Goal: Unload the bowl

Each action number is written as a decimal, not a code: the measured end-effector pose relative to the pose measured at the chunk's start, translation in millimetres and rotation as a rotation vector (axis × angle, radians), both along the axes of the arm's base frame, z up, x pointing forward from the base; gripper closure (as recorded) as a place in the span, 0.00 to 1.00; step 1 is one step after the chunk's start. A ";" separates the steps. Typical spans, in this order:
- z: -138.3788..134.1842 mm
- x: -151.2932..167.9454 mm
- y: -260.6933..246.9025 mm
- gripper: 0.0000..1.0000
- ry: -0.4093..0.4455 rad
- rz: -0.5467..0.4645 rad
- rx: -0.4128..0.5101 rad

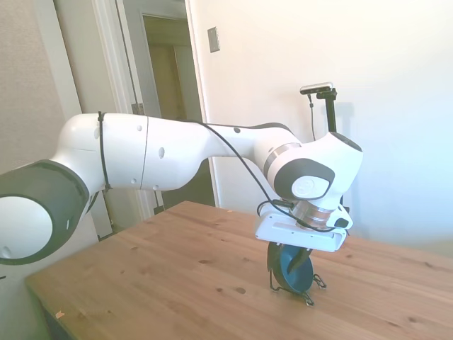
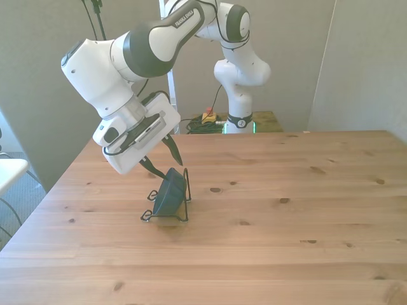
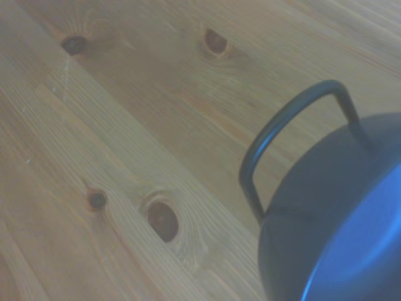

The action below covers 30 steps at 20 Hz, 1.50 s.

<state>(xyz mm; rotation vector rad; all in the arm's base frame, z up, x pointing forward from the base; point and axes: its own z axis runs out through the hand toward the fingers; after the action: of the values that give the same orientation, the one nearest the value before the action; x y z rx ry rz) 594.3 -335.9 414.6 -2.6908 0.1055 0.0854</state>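
Two spread gripper (image 2: 166, 159) fingers straddle the bowl's (image 2: 169, 192) upper rim, gripping nothing.

A thin black wire stand (image 2: 166, 210) sits on the wooden table (image 2: 286, 241), left of centre in the front view. In the side view's upper left, an open doorway (image 1: 170, 92) shows, with a grey wall plate (image 1: 214, 39) just to its right.
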 end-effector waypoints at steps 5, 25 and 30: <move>-5.6 3.4 -9.3 1.00 0.004 0.001 0.006; 14.1 10.3 -15.4 1.00 -0.095 -0.029 0.041; 23.2 13.6 -19.6 1.00 -0.164 -0.068 0.087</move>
<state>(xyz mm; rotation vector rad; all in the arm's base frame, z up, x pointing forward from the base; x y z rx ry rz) 607.8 -355.4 437.7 -2.5926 0.1391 -0.1474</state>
